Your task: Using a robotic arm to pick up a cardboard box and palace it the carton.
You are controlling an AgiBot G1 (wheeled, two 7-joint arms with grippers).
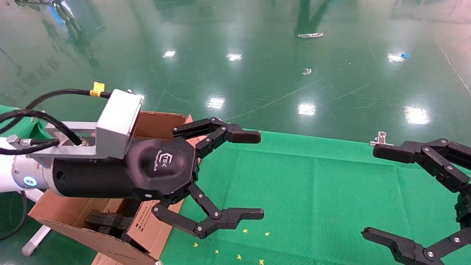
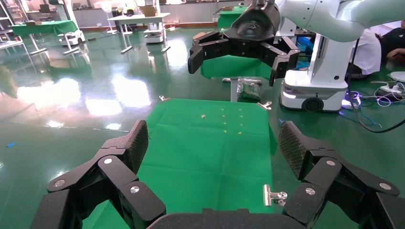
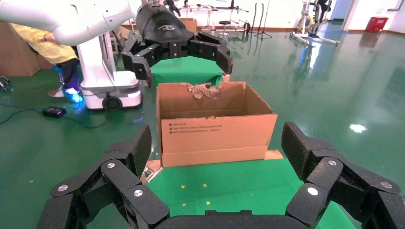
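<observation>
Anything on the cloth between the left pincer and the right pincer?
Head view: between the left pincer and right pincer there is only green cloth, with small yellow marks nearer the left one.

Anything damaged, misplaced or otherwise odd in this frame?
Yes. The carton has a torn, ragged top edge on its far flap. The cardboard box shows in the head view and the right wrist view. The left gripper hangs open beside the carton with nothing between its fingers, and the right gripper is open over the green cloth.
</observation>
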